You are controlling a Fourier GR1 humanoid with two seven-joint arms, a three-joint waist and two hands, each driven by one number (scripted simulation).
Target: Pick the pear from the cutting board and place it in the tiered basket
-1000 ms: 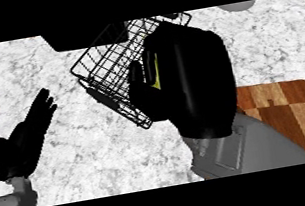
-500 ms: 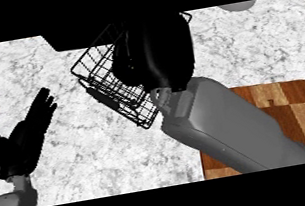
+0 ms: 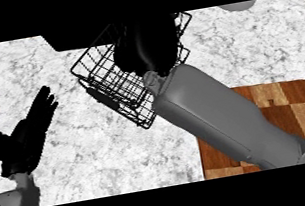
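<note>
The right hand (image 3: 147,45) has pushed deeper into the tiered basket (image 3: 111,84) than a second ago, forearm stretched over the cutting board (image 3: 292,112). The yellow-green pear that showed in its fingers then is now hidden (whether they are still curled on it, I cannot tell). Release looks imminent. The left hand (image 3: 22,134) rests open above the bench (image 3: 105,158).

The right hand (image 3: 144,45) now reaches deeper over the tiered basket (image 3: 108,89) toward the frame's top centre; its forearm stretches further up, and the yellow-green pear no longer shows.
</note>
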